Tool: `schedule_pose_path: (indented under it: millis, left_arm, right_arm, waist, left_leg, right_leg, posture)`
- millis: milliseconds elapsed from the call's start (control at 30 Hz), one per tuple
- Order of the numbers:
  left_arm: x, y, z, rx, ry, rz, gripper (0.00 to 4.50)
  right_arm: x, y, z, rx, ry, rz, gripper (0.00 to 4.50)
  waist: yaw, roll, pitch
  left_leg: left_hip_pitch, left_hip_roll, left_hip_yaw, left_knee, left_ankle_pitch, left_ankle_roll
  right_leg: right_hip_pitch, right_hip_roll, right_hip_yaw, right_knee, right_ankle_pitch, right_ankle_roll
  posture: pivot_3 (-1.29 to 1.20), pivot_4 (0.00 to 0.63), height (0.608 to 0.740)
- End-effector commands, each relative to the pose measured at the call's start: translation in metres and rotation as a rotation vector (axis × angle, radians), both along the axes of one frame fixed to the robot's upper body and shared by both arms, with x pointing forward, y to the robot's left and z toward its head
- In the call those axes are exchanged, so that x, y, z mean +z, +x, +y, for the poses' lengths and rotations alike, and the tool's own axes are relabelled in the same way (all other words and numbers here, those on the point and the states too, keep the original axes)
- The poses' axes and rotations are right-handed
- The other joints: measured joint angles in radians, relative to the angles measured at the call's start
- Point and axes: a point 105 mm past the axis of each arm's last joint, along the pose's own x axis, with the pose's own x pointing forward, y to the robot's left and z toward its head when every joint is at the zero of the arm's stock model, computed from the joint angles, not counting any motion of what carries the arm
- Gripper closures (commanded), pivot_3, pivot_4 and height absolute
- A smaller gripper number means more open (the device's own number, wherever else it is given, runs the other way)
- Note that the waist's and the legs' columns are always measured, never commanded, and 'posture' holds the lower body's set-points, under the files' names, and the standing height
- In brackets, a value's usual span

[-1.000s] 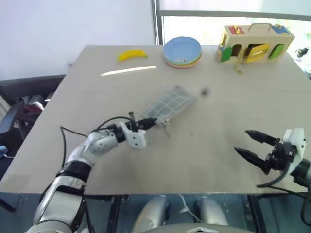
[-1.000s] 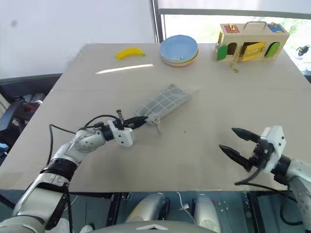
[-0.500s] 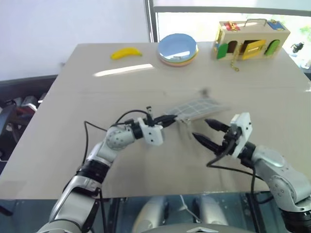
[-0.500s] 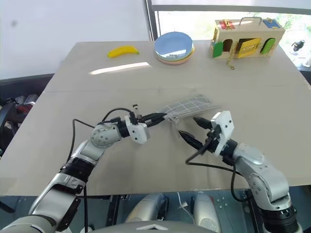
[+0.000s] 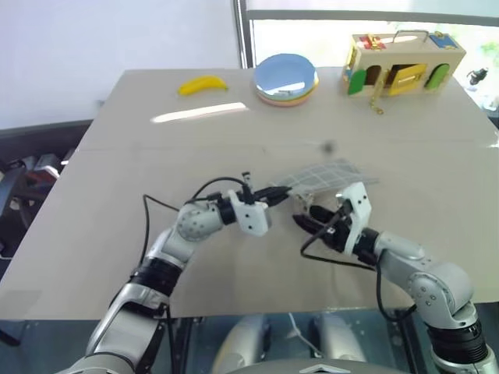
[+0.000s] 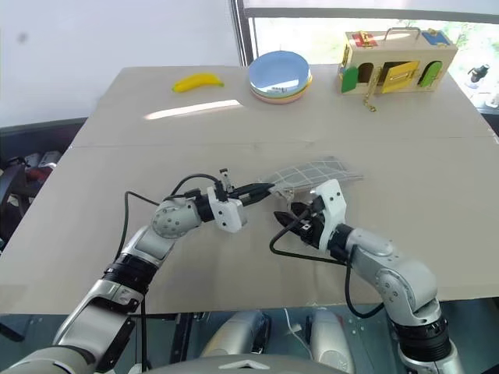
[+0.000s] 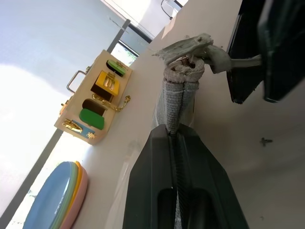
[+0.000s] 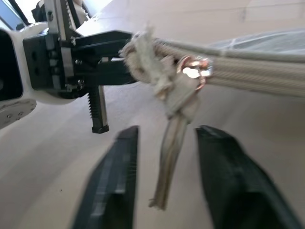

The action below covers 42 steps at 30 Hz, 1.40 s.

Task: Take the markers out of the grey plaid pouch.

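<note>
The grey plaid pouch hangs roughly level just above the table's middle. My left gripper is shut on its tan-edged near end. A frayed fabric pull tab dangles from a copper ring at that end. My right gripper is open and faces the left one. One black finger stands on each side of the tab, with a gap to it. From the head it shows just right of the left gripper's tips. The markers are hidden.
At the table's far edge lie a yellow banana, a stack of coloured plates and a wooden latch box. The table just behind the pouch is bare. The tan table runs wide on both sides.
My right arm has swung in from the table's right edge to the pouch's near end, and its fingers have narrowed around the tab. The left gripper kept its hold, carrying the pouch slightly right.
</note>
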Motion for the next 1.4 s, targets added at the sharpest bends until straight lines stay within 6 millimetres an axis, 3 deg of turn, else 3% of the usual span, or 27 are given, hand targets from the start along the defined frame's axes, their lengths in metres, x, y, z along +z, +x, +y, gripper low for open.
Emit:
schedule_pose_path:
  millis: [33, 67, 533, 700, 767, 900, 1000, 1067, 1200, 1300, 1400]
  left_arm:
    - [0.013, -0.003, -0.001, -0.011, -0.044, -0.031, 4.5]
    - [0.012, -0.003, -0.001, -0.01, -0.045, -0.029, 4.5]
    - [0.01, -0.002, 0.008, 0.019, -0.053, -0.011, 4.5]
    - [0.013, 0.0, 0.011, 0.03, -0.076, 0.001, 4.5]
    - [0.015, -0.001, 0.009, 0.026, -0.094, 0.015, 4.5]
    - [0.017, -0.002, 0.004, 0.013, -0.139, 0.065, 4.5]
    - [0.016, -0.003, 0.002, 0.008, -0.145, 0.082, 4.5]
    - [0.015, -0.003, 0.001, 0.007, -0.148, 0.091, 4.5]
    - [0.014, -0.004, -0.002, -0.001, -0.152, 0.101, 4.5]
    - [0.015, -0.004, -0.005, -0.009, -0.155, 0.104, 4.5]
    - [0.018, -0.004, -0.008, -0.019, -0.163, 0.103, 4.5]
  right_arm:
    - [0.016, 0.003, -0.01, -0.02, 0.022, -0.048, 4.14]
    - [0.019, 0.005, -0.015, -0.032, 0.022, -0.053, 4.46]
    - [0.029, 0.016, -0.121, -0.325, -0.028, -0.059, 4.46]
    - [0.029, 0.026, -0.171, -0.517, -0.078, -0.065, 4.46]
    - [0.029, 0.027, -0.182, -0.553, -0.1, -0.073, 4.46]
    - [0.028, 0.015, -0.164, -0.419, -0.133, -0.061, 4.46]
    - [0.03, 0.005, -0.145, -0.324, -0.166, -0.084, 3.68]
    - [0.04, -0.004, -0.13, -0.239, -0.124, -0.101, 2.89]
    - [0.063, -0.022, -0.097, -0.047, -0.02, -0.133, 2.89]
    - [0.071, -0.022, -0.082, -0.009, 0.02, -0.152, 2.89]
    - [0.069, -0.014, -0.072, -0.015, 0.035, -0.146, 3.7]
  waist:
    - [0.0, 0.0, 0.0]
    - [0.0, 0.0, 0.0]
    - [0.001, 0.0, 0.0]
    - [0.001, 0.0, 0.0]
    - [0.0, 0.0, 0.0]
    - [0.001, 0.0, 0.0]
    - [0.001, 0.0, 0.0]
    - [-0.001, 0.0, 0.0]
    - [0.0, 0.0, 0.0]
    - [0.001, -0.001, 0.0]
    - [0.001, -0.002, 0.001]
  left_leg:
    - [0.0, 0.0, 0.0, 0.0, 0.0, 0.0]
    - [0.0, 0.0, 0.0, 0.0, 0.0, 0.0]
    - [0.0, 0.0, 0.001, 0.0, 0.0, 0.0]
    - [0.0, 0.0, 0.002, 0.0, 0.0, 0.0]
    - [0.0, 0.0, 0.002, 0.0, 0.0, 0.0]
    - [0.0, 0.0, 0.003, 0.0, 0.0, 0.0]
    - [0.0, 0.001, 0.003, 0.0, 0.0, 0.0]
    - [0.0, 0.001, 0.003, 0.0, 0.0, 0.0]
    - [0.0, 0.001, 0.003, 0.0, 0.0, 0.0]
    - [0.0, 0.001, 0.003, 0.001, 0.0, 0.0]
    - [0.0, 0.001, 0.003, 0.002, 0.0, 0.001]
  right_leg:
    - [0.0, 0.0, 0.0, 0.0, 0.0, 0.0]
    - [0.0, 0.0, 0.0, 0.0, 0.0, 0.0]
    - [0.0, 0.0, 0.001, 0.0, 0.0, 0.0]
    - [0.0, 0.0, 0.002, 0.001, 0.0, 0.0]
    - [0.0, 0.0, 0.002, 0.001, 0.0, 0.0]
    - [0.0, 0.0, 0.003, 0.001, 0.0, 0.0]
    - [0.0, 0.0, 0.003, 0.001, 0.0, 0.0]
    - [0.0, 0.0, 0.003, 0.001, 0.0, 0.0]
    - [0.001, 0.0, 0.003, 0.001, 0.0, 0.0]
    - [0.001, 0.0, 0.003, 0.001, 0.0, 0.0]
    - [0.001, 0.0, 0.003, 0.001, 0.0, 0.0]
  posture:
    - [0.0, 0.15, 0.74]
    - [0.0, 0.15, 0.74]
    - [0.0, 0.15, 0.74]
    - [0.0, 0.15, 0.74]
    - [0.0, 0.15, 0.74]
    - [0.0, 0.15, 0.74]
    - [0.0, 0.15, 0.74]
    - [0.0, 0.15, 0.74]
    - [0.0, 0.15, 0.74]
    - [0.0, 0.15, 0.74]
    - [0.0, 0.15, 0.74]
